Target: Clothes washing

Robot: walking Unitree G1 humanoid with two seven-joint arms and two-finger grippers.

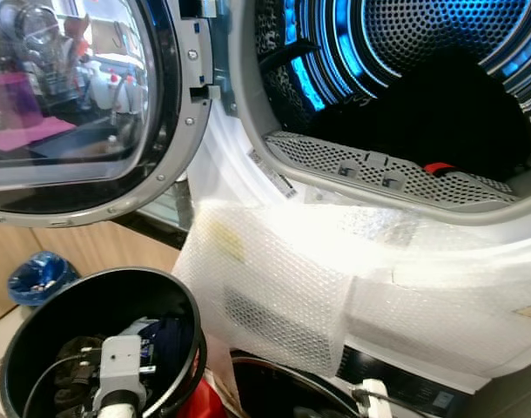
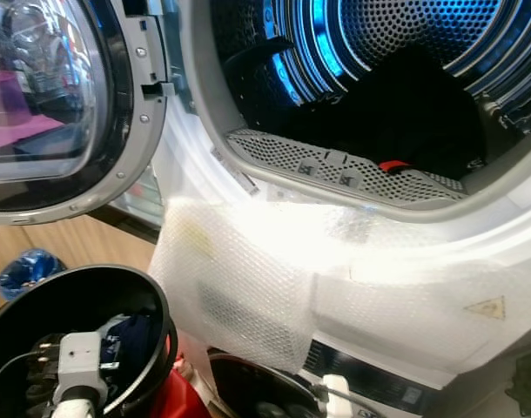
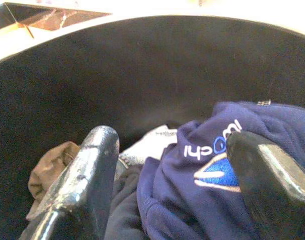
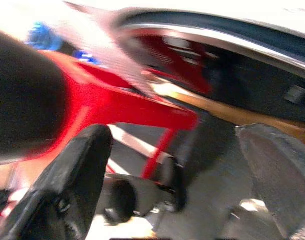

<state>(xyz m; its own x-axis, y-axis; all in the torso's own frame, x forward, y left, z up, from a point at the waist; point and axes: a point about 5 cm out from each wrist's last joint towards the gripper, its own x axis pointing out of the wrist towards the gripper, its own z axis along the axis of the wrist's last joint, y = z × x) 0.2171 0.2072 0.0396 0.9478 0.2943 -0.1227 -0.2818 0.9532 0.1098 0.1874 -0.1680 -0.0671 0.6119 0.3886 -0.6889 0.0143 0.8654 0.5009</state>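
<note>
The washing machine drum (image 1: 405,52) stands open and lit blue, with dark clothes (image 1: 448,113) heaped inside. At lower left a black bucket (image 1: 100,275) holds laundry, and my left wrist (image 1: 119,370) reaches down into it. In the left wrist view my left gripper (image 3: 172,145) is open just above a navy garment (image 3: 202,195) with a white and blue logo. A brown cloth (image 3: 50,167) and a white cloth (image 3: 152,142) lie beside it. My right gripper (image 4: 175,137) is open and holds nothing, low beside a red frame (image 4: 117,105).
The round glass door (image 1: 74,104) is swung open to the left, above the bucket. Bubble wrap (image 1: 274,287) drapes the machine's front below the opening. The dark round door of a lower machine sits at the bottom middle. A small bin lined with a blue bag stands by the wooden panel at left.
</note>
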